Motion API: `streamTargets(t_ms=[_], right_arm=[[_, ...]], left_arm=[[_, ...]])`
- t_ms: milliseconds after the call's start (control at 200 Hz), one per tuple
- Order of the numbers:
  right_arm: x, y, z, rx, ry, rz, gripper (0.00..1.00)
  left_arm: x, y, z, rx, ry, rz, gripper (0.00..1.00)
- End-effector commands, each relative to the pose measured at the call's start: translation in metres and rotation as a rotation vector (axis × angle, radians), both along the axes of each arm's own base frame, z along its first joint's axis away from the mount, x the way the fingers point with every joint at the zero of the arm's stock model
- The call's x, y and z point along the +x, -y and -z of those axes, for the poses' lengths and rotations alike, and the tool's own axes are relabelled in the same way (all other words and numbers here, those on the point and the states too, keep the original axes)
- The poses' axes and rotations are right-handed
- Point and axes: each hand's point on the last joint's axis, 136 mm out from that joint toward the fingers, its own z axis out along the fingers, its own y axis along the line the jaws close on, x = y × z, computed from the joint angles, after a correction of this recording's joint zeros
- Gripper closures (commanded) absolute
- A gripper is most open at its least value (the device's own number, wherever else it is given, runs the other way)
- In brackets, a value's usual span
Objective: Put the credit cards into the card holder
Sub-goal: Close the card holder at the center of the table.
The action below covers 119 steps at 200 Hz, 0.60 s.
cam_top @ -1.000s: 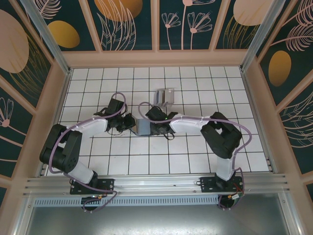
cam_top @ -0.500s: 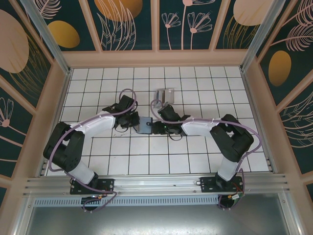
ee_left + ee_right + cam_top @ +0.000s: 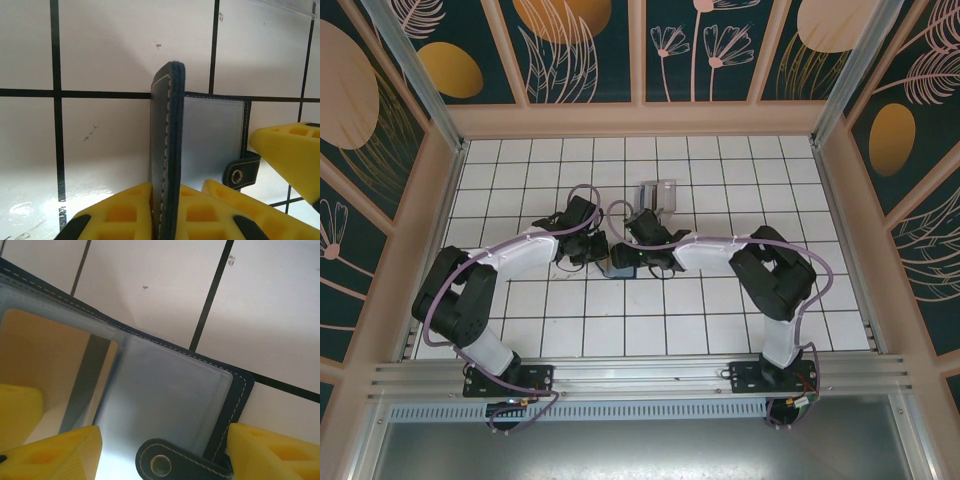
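Left gripper (image 3: 167, 210) was clamped on the raised flap of the dark navy stitched folding card holder (image 3: 212, 132), mid white tiled table (image 3: 720, 320). Right gripper (image 3: 162, 455) gaped wide, holding nothing, straddling the holder's flat pale-blue half. Thin grey and silver rectangular credit cards (image 3: 656, 192) lay just beyond.

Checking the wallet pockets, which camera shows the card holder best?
Right wrist: the card holder lies open close up, its inner face and snap tab plain. Left wrist shows one flap edge-on. Top external shows it small, dark, half hidden.
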Motion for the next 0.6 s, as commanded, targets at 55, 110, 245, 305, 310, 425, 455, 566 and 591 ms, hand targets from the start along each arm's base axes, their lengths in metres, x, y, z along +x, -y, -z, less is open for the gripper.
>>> streamTargets(t_ms=[55,110,245,305,310,425,455,566,591], right_arm=[[0.006,0.015,0.011,-0.16,0.054,0.047,0.38],[0.007,0.022,0.01,-0.179,0.067,0.08,0.43],[0.007,0.039,0.001,-0.192,0.093,0.153,0.48],[0.006,0.047,-0.001,-0.198,0.097,0.176,0.5],[0.006,0.048,0.0,-0.199,0.097,0.178,0.5],[0.003,0.054,-0.003,-0.176,0.093,0.197,0.59],[0.002,0.054,-0.004,-0.158,0.087,0.193,0.61],[-0.002,0.05,-0.008,-0.076,0.064,0.175,0.68],[-0.002,0.05,-0.009,-0.057,0.057,0.175,0.71]], left_arm=[[0.0,0.002,0.001,-0.01,0.0,0.003,1.0],[0.001,0.001,0.001,0.0,0.001,0.001,1.0],[0.001,-0.005,0.004,0.031,0.002,-0.006,1.0],[0.001,-0.008,0.005,0.047,0.007,-0.008,1.0],[0.001,-0.008,0.005,0.049,0.008,-0.009,1.0],[0.002,-0.012,0.005,0.072,0.016,-0.014,1.0],[0.001,-0.013,0.005,0.078,0.015,-0.013,1.0],[0.002,-0.025,0.006,0.16,0.024,-0.029,1.0],[0.001,-0.028,0.007,0.179,0.025,-0.029,1.0]])
